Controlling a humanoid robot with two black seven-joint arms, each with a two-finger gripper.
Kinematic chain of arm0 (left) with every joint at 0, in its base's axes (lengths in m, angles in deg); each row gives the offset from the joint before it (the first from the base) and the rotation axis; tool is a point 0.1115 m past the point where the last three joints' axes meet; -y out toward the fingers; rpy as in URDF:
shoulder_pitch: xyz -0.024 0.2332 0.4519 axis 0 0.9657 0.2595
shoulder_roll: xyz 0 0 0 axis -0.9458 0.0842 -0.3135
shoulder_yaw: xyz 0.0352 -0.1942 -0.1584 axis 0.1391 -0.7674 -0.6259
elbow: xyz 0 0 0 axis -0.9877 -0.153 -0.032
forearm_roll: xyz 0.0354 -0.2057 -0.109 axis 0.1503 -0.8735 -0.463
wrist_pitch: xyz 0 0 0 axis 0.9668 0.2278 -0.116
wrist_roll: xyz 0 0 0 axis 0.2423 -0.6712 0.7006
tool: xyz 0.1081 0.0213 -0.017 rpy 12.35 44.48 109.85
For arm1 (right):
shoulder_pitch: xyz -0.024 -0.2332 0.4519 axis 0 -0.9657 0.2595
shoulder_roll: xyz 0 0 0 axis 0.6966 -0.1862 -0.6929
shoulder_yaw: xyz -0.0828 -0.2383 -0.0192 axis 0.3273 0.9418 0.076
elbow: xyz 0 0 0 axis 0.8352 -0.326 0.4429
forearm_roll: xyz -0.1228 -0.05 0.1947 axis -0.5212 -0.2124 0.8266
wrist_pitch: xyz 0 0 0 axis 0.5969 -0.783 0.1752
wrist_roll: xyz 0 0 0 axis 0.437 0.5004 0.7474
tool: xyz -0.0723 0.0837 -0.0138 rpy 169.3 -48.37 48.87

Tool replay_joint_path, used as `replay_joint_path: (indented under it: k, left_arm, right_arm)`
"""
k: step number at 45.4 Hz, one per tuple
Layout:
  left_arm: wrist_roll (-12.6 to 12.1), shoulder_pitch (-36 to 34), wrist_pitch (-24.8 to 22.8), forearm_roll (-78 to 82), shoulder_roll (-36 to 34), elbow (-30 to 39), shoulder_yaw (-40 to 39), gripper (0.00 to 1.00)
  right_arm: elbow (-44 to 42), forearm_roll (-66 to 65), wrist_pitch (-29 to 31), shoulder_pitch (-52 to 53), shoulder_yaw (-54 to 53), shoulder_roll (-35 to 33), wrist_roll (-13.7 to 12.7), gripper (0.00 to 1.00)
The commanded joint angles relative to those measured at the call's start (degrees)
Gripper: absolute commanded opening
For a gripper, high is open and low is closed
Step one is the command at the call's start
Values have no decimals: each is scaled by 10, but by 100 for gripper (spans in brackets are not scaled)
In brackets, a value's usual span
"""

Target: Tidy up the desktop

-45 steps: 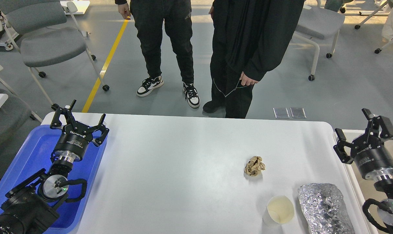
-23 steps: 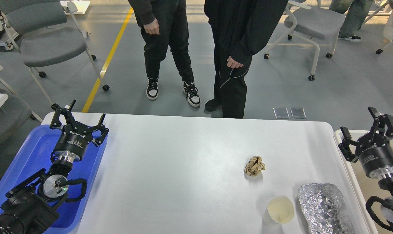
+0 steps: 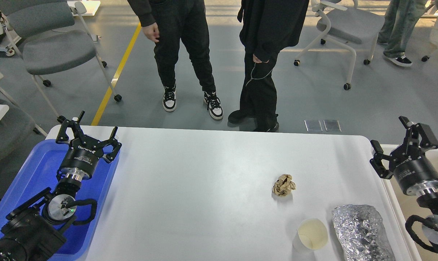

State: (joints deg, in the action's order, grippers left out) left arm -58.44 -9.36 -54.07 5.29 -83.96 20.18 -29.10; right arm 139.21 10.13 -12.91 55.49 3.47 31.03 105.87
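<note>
White surface (image 3: 204, 188) between two released, empty hands, left hand (image 3: 88, 136) over one blue tray (image 3: 37, 170), right hand (image 3: 404, 145) past its right edge; on it one paper ball (image 3: 284, 185), one cup (image 3: 312, 234), one foil bundle (image 3: 362, 232)

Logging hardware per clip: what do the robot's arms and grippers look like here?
Both arms are black with silver metal rings at the wrists. The left gripper and right gripper each have two black linkage fingers on a round black body with white lettering. Black cable loops sit behind each wrist, and a small green light behind the left one.
</note>
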Motion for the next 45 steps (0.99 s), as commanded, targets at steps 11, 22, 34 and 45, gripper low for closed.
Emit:
replay_joint_path:
  k: [11, 22, 34, 45]
  left_arm:
    - [0, 0, 0, 0, 0, 0, 0, 100]
    - [0, 0, 0, 0, 0, 0, 0, 100]
    - [0, 0, 0, 1, 0, 0, 0, 100]
    - [0, 0, 0, 1, 0, 0, 0, 100]
  right_arm:
    - [123, -162, 12, 38, 71, -96, -138, 100]
    - [175, -319, 137, 83, 162, -185, -145, 100]
    - [218, -535, 147, 85, 170, -198, -69, 100]
    - [251, -714, 146, 86, 237, -227, -31, 100]
